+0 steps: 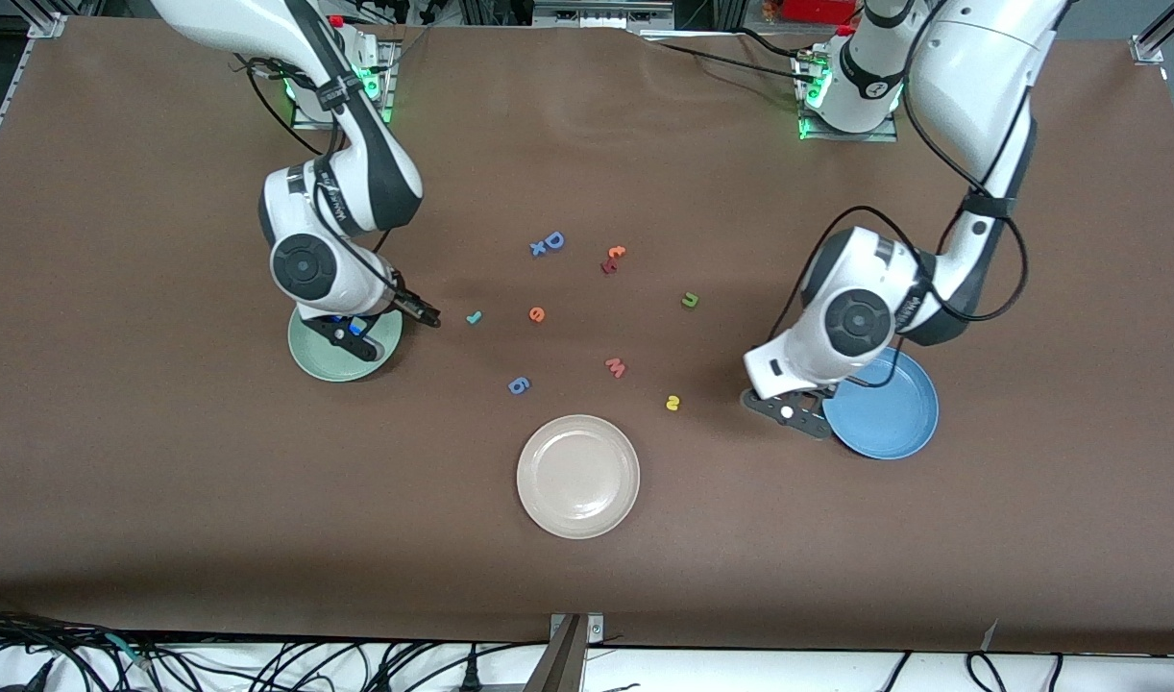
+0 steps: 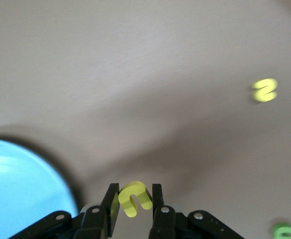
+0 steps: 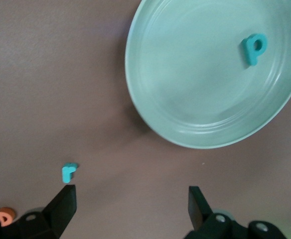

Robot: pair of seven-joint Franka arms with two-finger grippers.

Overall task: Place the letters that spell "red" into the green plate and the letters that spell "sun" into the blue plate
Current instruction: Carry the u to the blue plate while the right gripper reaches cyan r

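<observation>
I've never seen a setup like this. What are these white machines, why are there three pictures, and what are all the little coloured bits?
Two white robot arms stand at a brown table. One picture looks down from above; the other two come from cameras on each arm's wrist.

Small foam letters lie scattered on the table, among three plates: a green plate, a blue plate and a beige plate.

The left gripper, beside the blue plate, pinches a yellow "u" between its fingers. The right gripper hangs open beside the green plate, near a teal "r" on the table. A teal "d" already lies in the green plate.
</observation>
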